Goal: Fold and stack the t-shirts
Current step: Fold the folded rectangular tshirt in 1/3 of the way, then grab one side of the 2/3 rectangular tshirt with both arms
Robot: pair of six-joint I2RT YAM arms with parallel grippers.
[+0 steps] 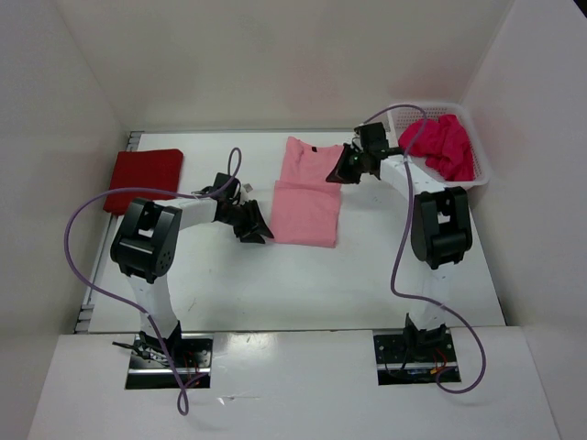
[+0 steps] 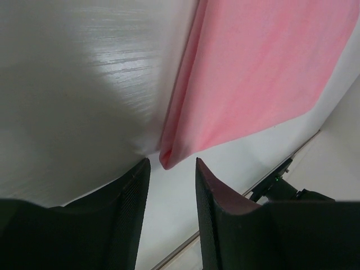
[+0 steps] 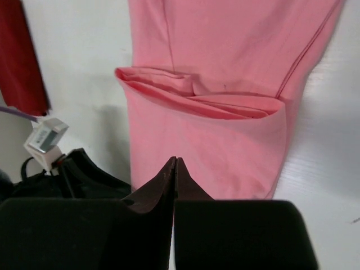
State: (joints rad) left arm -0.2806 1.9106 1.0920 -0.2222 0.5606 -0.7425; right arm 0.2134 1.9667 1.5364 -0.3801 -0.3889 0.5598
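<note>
The light pink t-shirt (image 1: 307, 197) lies partly folded at mid-table, its near half doubled over. My left gripper (image 1: 255, 227) is open at the shirt's near-left corner. In the left wrist view that corner of the pink shirt (image 2: 264, 67) sits just ahead of the left gripper (image 2: 171, 169), with nothing between the fingers. My right gripper (image 1: 347, 167) hovers at the shirt's far right edge. It is the right gripper (image 3: 175, 160) with tips pressed together above the pink cloth (image 3: 225, 56), and no cloth is pinched. A dark red t-shirt (image 1: 142, 179) lies folded at far left. A magenta t-shirt (image 1: 440, 145) is crumpled in the basket.
The white mesh basket (image 1: 484, 170) stands at the back right corner against the wall. White walls close in the table on the left, back and right. My left arm's black body and a white tag (image 3: 45, 138) show in the right wrist view.
</note>
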